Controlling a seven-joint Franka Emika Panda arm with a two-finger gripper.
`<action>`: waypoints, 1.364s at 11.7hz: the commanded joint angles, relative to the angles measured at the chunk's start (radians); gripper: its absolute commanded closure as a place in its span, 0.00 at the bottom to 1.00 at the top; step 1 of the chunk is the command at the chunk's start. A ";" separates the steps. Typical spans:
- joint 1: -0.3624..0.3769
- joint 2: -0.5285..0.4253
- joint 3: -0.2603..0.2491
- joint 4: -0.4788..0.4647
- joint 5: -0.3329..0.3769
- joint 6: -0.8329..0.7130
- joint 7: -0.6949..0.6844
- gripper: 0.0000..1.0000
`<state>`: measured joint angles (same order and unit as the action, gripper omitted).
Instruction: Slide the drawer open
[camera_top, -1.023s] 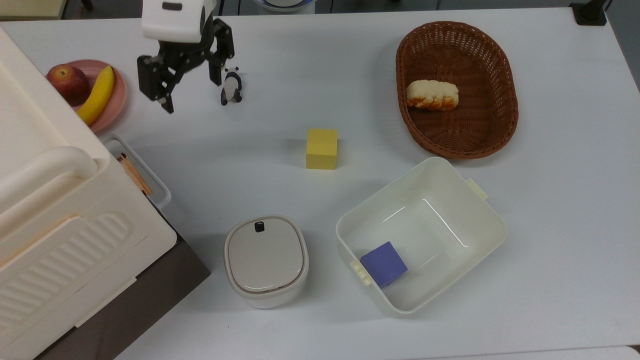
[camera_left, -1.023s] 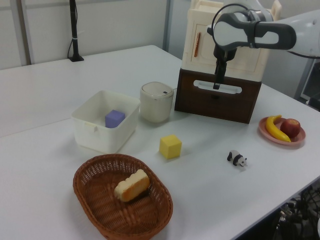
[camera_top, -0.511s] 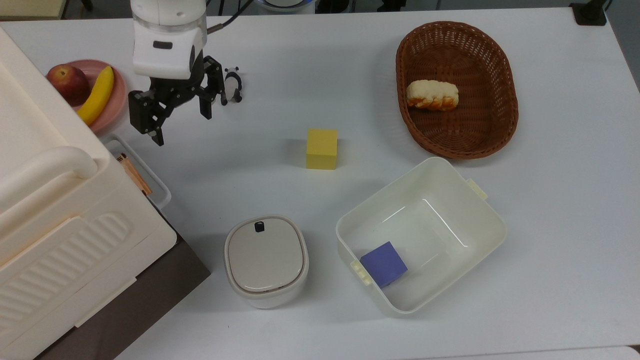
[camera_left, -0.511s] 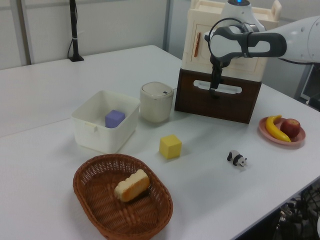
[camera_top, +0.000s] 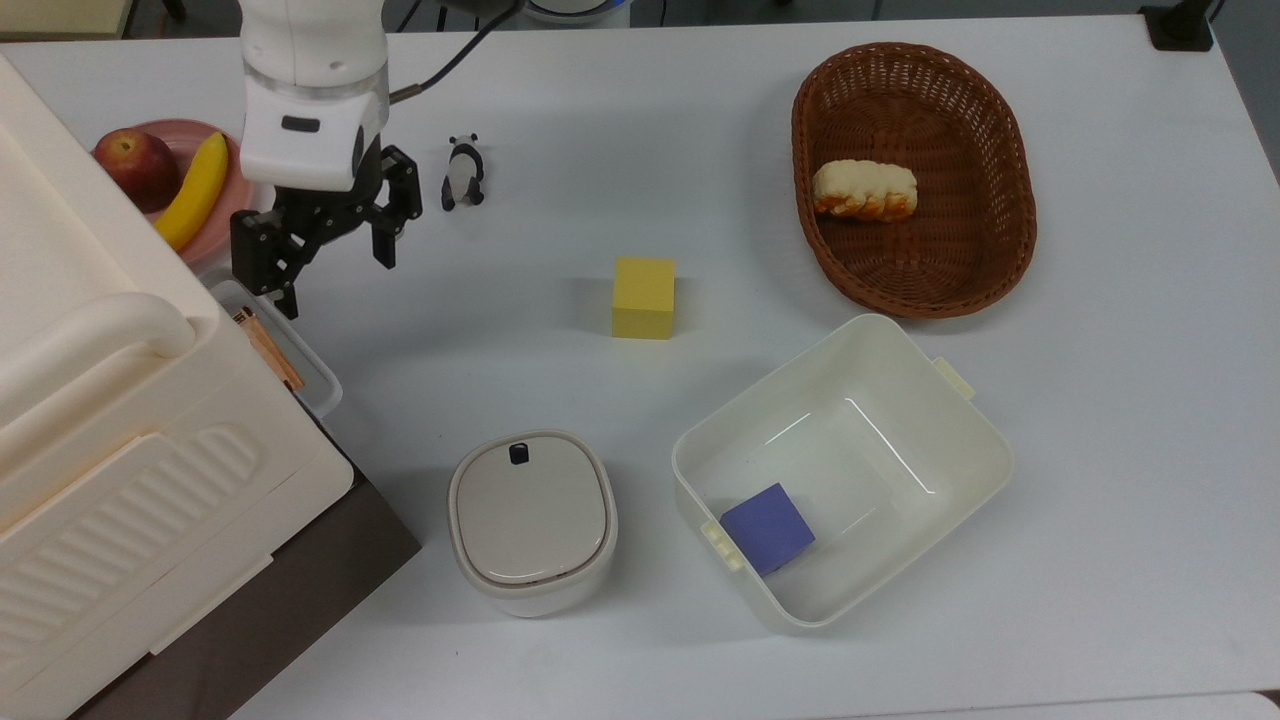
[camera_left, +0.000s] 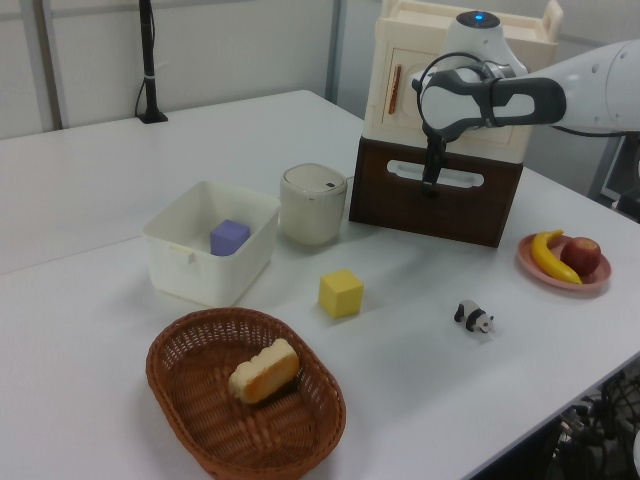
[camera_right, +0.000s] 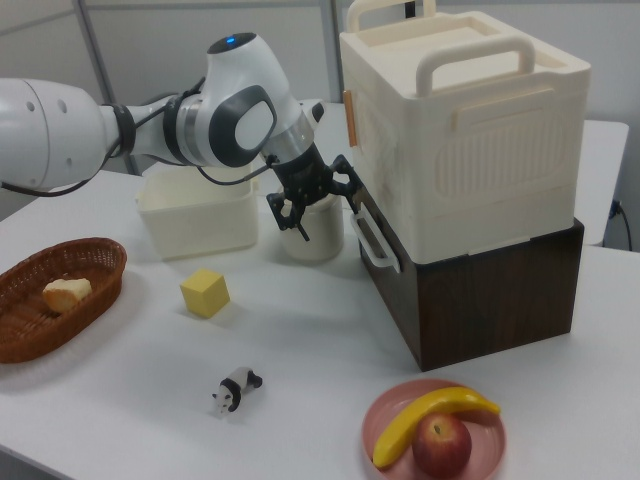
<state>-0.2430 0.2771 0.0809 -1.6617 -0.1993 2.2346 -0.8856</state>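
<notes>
Hanging just above the white handle (camera_top: 285, 345) of the drawer (camera_left: 432, 200), the gripper (camera_top: 335, 278) has its jaws spread wide and empty, one finger (camera_top: 262, 268) close over the handle's far end. In the top view the drawer sits at 8 o'clock, shut under the cream case (camera_top: 110, 420). A plate (camera_top: 225, 195) with a banana (camera_top: 197, 190) and an apple (camera_top: 137, 165) lies at 10 o'clock, and a toy panda (camera_top: 462, 173) lies just right of the gripper, toward 11. A yellow block (camera_top: 643, 297) sits near the centre.
</notes>
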 joint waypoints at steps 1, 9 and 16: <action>0.005 0.016 -0.010 -0.004 -0.026 0.037 -0.012 0.00; -0.009 0.043 -0.019 -0.004 -0.051 0.060 -0.012 0.00; -0.009 0.062 -0.029 -0.004 -0.052 0.077 -0.012 0.00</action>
<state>-0.2565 0.3384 0.0606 -1.6609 -0.2333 2.2890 -0.8857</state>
